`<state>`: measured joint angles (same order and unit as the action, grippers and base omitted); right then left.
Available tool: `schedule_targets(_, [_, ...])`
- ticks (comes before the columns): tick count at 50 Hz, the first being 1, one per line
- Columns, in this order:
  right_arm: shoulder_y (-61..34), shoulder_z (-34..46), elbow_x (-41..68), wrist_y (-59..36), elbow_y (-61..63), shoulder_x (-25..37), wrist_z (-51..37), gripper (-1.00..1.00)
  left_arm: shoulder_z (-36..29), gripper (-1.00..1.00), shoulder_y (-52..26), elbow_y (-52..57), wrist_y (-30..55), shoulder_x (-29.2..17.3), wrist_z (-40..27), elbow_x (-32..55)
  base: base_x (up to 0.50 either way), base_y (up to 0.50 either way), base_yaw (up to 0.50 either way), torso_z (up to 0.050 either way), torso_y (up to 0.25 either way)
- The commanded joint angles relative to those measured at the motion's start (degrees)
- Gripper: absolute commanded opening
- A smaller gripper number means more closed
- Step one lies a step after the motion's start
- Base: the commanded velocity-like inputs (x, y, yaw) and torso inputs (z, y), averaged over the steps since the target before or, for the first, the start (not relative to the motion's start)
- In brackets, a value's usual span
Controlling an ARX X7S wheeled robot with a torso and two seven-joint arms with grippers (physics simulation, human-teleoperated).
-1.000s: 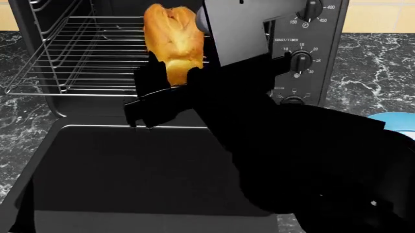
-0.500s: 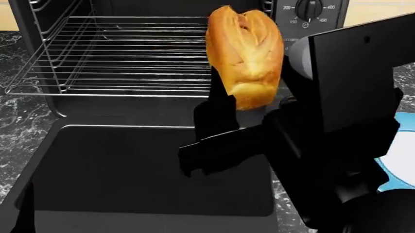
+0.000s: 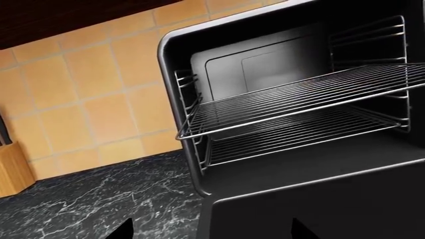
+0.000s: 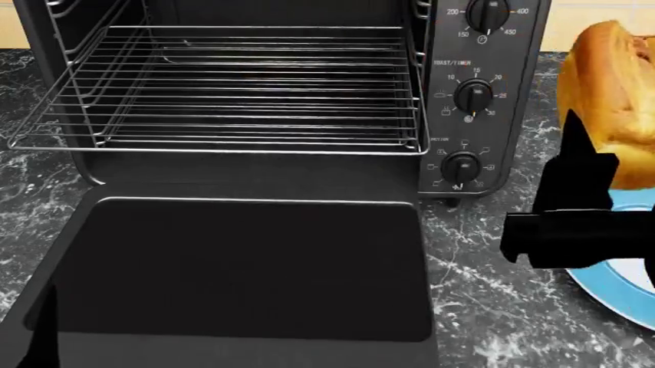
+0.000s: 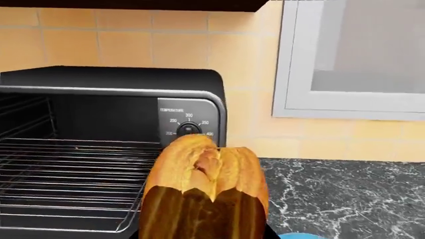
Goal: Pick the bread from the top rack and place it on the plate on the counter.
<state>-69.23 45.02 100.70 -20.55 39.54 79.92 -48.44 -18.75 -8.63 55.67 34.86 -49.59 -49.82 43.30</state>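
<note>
The bread, a golden-brown loaf, stands on end in my right gripper, which is shut on its lower part at the right edge of the head view. It hangs above the near rim of the blue-rimmed plate on the counter. In the right wrist view the bread fills the space between the jaws, with a sliver of the plate below. The top rack is bare, also in the left wrist view. My left gripper is open and empty in front of the oven.
The black oven's door lies open and flat over the counter's front. Its control panel with knobs stands between the cavity and the plate. A lower rack sits under the top one. A wooden knife block stands far left.
My right gripper has carried the bread out of the oven front and to the right, past the control panel, to above the plate's edge. The racks are now fully uncovered.
</note>
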Motion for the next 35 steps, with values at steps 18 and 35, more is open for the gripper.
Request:
schedule_targets(18, [3.6, 3.3, -6.0, -4.9, -20.2, -2.7, 4.8, -1.0, -2.3, 1.0, -3.7, -0.3, 2.5, 1.2, -0.7, 0.9, 0.0, 0.0, 0.0, 0.0, 0.0])
schedule_targets(35, [-1.3, 6.0, -9.6, -14.1, -34.1, -12.5, 7.2, -1.0, -4.9, 1.0, -7.3, -1.3, 5.4, 2.8, -1.1, 1.0, 0.0, 0.0, 0.0, 0.0, 0.0])
